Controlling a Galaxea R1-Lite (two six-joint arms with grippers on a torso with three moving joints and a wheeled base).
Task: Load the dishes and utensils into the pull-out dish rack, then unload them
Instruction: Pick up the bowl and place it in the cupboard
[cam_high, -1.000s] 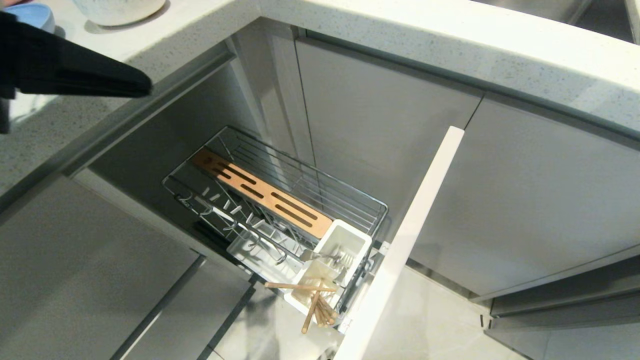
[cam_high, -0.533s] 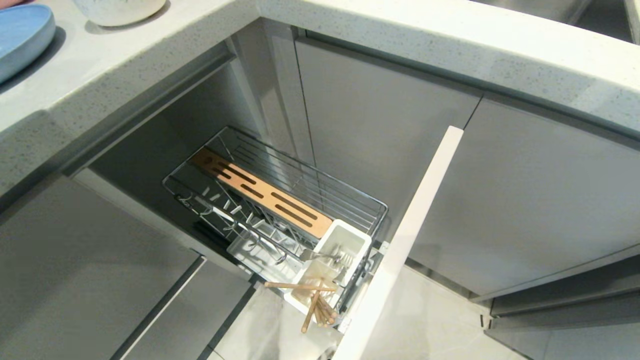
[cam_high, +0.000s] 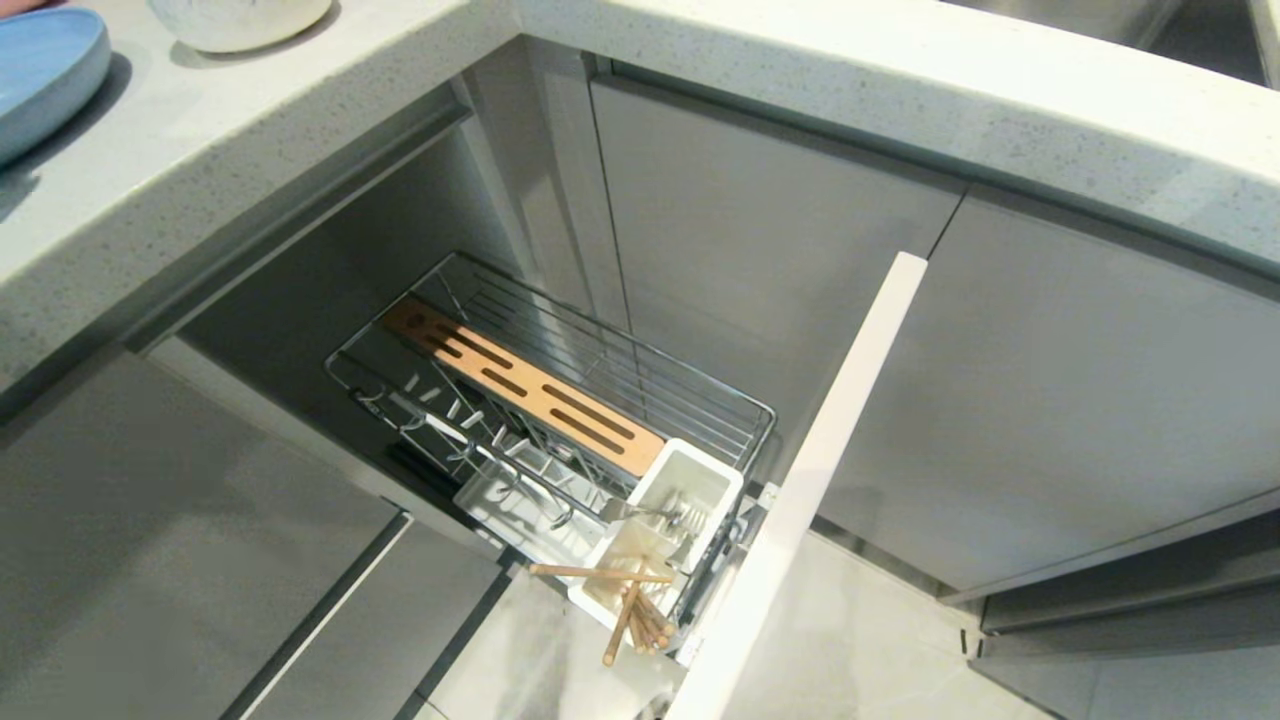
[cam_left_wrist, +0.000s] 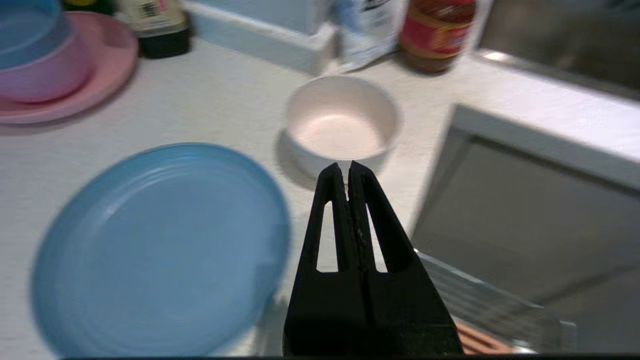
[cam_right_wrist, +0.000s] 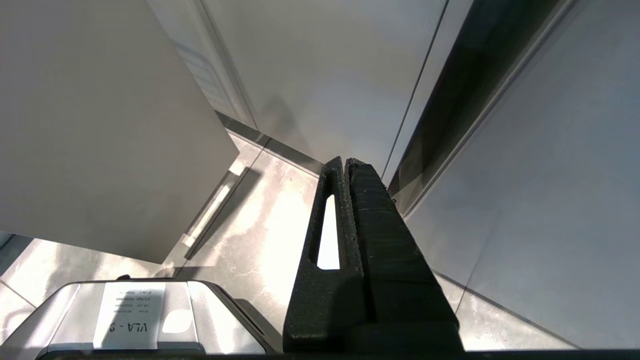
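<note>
Only a cropped edge of the light-blue plate (cam_high: 45, 70) and the underside of the white bowl (cam_high: 240, 20) reach the head view, both on the speckled countertop (cam_high: 800, 70) at the upper left. Neither arm shows from the head. In the left wrist view the plate (cam_left_wrist: 160, 250) lies flat with the bowl (cam_left_wrist: 342, 122) upright just beside it, both slightly blurred, and a pink plate (cam_left_wrist: 107, 65) carrying stacked bowls sits well apart, cut off by the frame.

The left gripper (cam_left_wrist: 346, 167) hangs above the counter's edge, fingers pressed together and holding nothing, its tip in line with the bowl's near rim.

Below, the pull-out dish rack (cam_high: 560, 410) stands open, its pale front panel (cam_high: 810, 480) out toward the floor. The chopsticks (cam_high: 625, 600) lean out of the white utensil cup (cam_high: 665, 520); silver cutlery (cam_high: 645, 513) rests in the cup too, possibly two pieces, though they are hard to tell apart.

The right gripper (cam_right_wrist: 345, 162) points at grey cabinet fronts (cam_right_wrist: 320, 75) and floor, closed and empty.
</note>
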